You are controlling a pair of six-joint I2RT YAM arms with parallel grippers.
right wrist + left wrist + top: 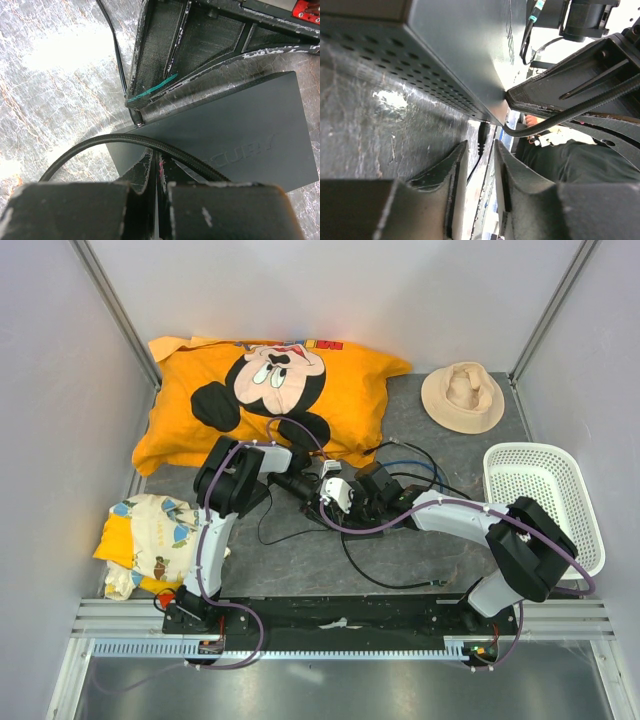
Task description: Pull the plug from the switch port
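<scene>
The switch [460, 45] is a flat matte black box on the grey table; it also shows in the right wrist view [240, 120]. A small black plug [482, 136] sits in its edge, and its thin cable trails back between my left fingers. My left gripper [480, 145] is open, with a fingertip on each side of the plug's rear and gaps showing on both sides. My right gripper [159, 159] is shut and rests on the switch's top near the same corner. In the top view both grippers, left [325, 492] and right [362, 498], meet mid-table and hide most of the switch.
A thick braided cable [100, 142] crosses the switch just ahead of my right fingers. Loose black and blue cables [405, 460] lie behind. An orange Mickey pillow [270, 390], a beige hat [462, 395], a white basket [545, 500] and a folded cloth [150, 540] ring the work area.
</scene>
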